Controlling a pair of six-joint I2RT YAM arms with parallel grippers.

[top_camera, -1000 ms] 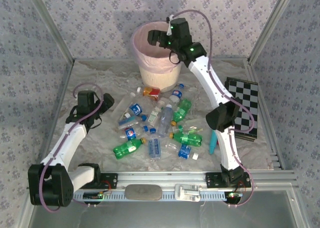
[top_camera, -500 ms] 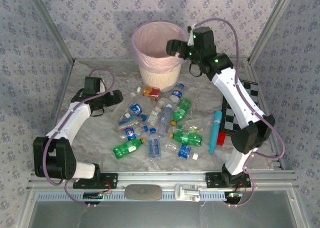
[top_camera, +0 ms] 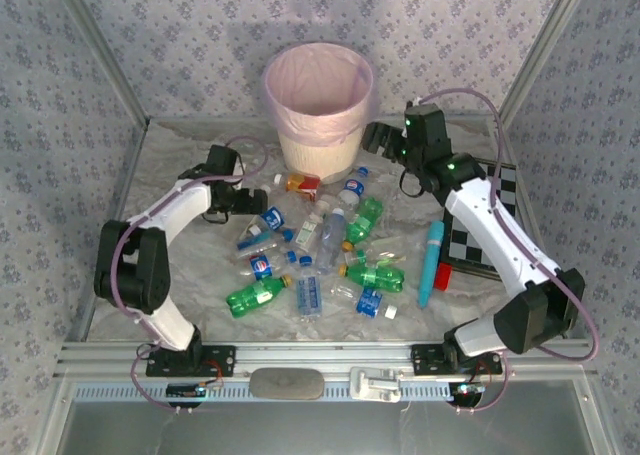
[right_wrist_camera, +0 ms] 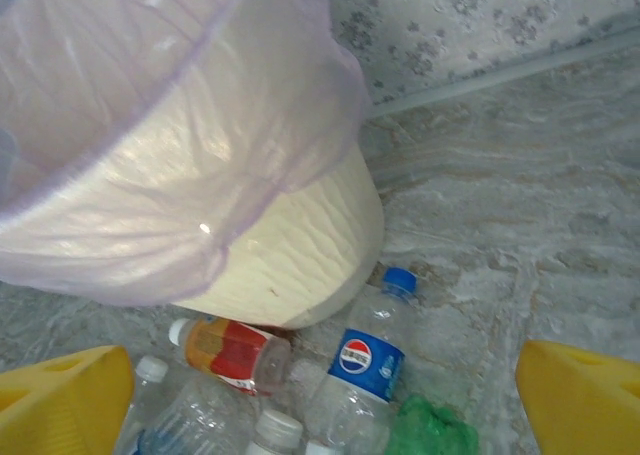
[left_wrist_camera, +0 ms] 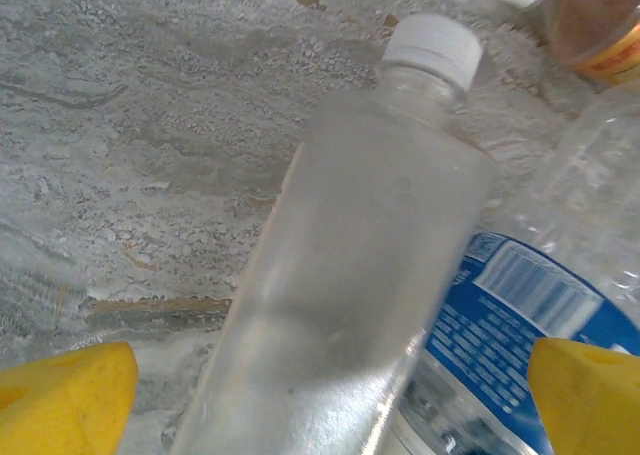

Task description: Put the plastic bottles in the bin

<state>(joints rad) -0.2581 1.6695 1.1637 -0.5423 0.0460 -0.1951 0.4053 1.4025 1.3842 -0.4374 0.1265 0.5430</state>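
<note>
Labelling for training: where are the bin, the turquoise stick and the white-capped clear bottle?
bin [top_camera: 318, 157], top view, cream side wall
turquoise stick [top_camera: 431, 260], top view, middle of shaft
white-capped clear bottle [left_wrist_camera: 370, 275], left wrist view, middle of body

Looking straight down on a clear bottle [left_wrist_camera: 370, 255] lying aslant on the grey, mottled bench [left_wrist_camera: 150, 125], white cap [left_wrist_camera: 432, 47] toward the upper right. Close against its right flank, a blue-labelled bottle [left_wrist_camera: 510, 320] (barcode showing). At the top right corner, part of an orange-labelled bottle [left_wrist_camera: 600, 25], blurred. Spread wide at the bottom corners, the yellow fingertips [left_wrist_camera: 65, 400] of the left hand [left_wrist_camera: 325, 400], both lower bottles between them, neither fingertip touching the clear one.
</note>
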